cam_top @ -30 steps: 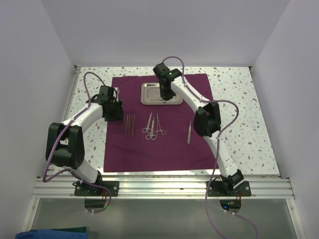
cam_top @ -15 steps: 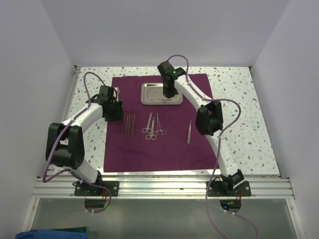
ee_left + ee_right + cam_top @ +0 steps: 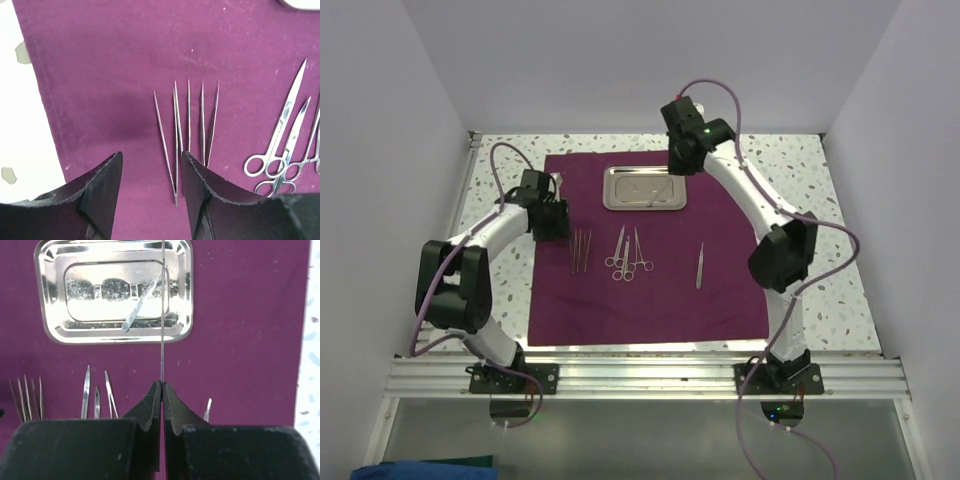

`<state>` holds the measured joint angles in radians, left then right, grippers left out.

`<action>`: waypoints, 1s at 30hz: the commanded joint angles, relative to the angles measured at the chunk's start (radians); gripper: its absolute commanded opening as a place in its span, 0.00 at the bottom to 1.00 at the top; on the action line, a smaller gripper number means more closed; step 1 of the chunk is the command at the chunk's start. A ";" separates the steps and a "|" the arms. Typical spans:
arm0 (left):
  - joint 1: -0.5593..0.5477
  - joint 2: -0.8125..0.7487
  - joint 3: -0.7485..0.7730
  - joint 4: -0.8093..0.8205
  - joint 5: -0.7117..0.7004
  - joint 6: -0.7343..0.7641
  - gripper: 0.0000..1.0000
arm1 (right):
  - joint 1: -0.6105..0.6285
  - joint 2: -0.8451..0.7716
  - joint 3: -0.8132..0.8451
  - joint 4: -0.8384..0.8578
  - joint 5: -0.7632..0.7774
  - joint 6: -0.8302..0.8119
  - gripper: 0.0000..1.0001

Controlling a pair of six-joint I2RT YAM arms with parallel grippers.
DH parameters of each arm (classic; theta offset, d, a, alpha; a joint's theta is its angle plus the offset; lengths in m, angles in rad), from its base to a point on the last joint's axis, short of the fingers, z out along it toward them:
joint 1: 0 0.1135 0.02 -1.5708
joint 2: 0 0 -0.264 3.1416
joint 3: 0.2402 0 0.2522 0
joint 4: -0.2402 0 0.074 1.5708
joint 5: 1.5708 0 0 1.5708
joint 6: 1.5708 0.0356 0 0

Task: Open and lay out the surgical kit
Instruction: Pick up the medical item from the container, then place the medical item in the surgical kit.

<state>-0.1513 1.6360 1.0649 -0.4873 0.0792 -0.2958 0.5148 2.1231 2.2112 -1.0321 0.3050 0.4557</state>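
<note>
Our right gripper (image 3: 162, 385) is pinched tight on a thin steel pin (image 3: 162, 330) by the tray (image 3: 610, 188); left gripper (image 3: 151, 160) hangs half-open, empty, over the purple cloth (image 3: 650, 300) beside the needles (image 3: 189, 120).

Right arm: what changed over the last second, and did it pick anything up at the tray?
The right gripper closed on a thin steel instrument at the tray, then lifted and swung away to the right and far side. One flat piece lies in the tray. The left gripper, open over the needle-like tools, the scissors and the cloth stayed put.
</note>
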 commanded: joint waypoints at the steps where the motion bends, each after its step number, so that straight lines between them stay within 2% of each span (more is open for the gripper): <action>1: 0.009 0.022 0.052 0.047 0.030 -0.006 0.54 | -0.004 -0.144 -0.085 -0.016 0.046 -0.011 0.00; 6: 0.009 0.051 0.064 0.072 0.054 -0.028 0.54 | -0.004 -0.319 -0.353 0.016 0.033 0.029 0.00; 9: 0.009 0.070 0.078 0.078 0.068 -0.037 0.54 | 0.001 -0.432 -0.618 0.046 -0.001 0.064 0.00; 12: 0.007 0.087 0.096 0.082 0.071 -0.045 0.54 | 0.001 -0.543 -0.807 0.098 -0.033 0.095 0.00; 15: 0.007 0.099 0.116 0.085 0.077 -0.051 0.53 | 0.002 -0.600 -0.931 0.121 -0.096 0.115 0.00; 21: -0.002 0.122 0.153 0.084 0.088 -0.065 0.53 | 0.004 -0.621 -1.083 0.199 -0.175 0.120 0.00; 27: -0.008 0.137 0.216 0.047 0.079 -0.063 0.52 | 0.004 -0.531 -1.107 0.254 -0.210 0.094 0.01; 28: -0.010 0.136 0.219 0.044 0.077 -0.063 0.52 | 0.004 -0.519 -1.102 0.256 -0.210 0.089 0.29; 30: -0.013 0.130 0.221 0.042 0.071 -0.065 0.52 | 0.004 -0.506 -1.070 0.247 -0.201 0.089 0.69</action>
<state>-0.1558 1.7695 1.2449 -0.4522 0.1463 -0.3489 0.5159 1.5959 1.1046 -0.8242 0.1192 0.5579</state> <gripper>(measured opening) 0.526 0.519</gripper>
